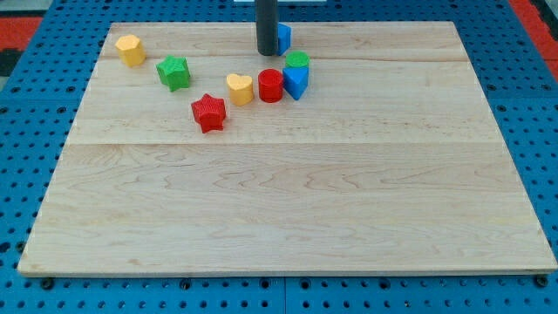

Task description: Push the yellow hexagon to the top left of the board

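The yellow hexagon (131,50) sits near the top left corner of the wooden board (288,218). My tip (266,53) rests on the board at the view's top middle, far to the right of the hexagon. A blue block (283,37) is right behind the rod, partly hidden by it. The tip touches no other block.
A green star (174,72) lies right of the hexagon. A red star (209,112), a yellow heart (240,88), a red cylinder (270,85), a blue block (296,82) and a green block (297,60) cluster below my tip. Blue pegboard surrounds the board.
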Robot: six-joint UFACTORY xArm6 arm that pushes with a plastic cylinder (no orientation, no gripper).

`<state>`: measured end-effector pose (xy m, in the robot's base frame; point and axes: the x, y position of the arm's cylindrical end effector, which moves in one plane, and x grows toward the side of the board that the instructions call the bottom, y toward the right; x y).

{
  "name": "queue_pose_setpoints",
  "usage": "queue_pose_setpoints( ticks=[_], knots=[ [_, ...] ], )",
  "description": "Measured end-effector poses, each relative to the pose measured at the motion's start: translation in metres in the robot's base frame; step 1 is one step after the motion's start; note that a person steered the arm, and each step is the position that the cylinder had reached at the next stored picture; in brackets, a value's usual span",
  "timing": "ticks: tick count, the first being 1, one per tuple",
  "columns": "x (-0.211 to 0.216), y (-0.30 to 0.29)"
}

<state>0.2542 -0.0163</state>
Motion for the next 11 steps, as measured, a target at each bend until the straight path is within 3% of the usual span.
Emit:
queue_pose_setpoints(
  ticks=[2,4,6,8,9,10,11],
  knots=[
    [0.012,0.003],
    [0.034,-0.161],
    [0.063,-0.208],
    [-0.004,-0.223],
    [0.019,-0.194],
    [0.061,-0.093],
    [0.077,0.006]
  ],
)
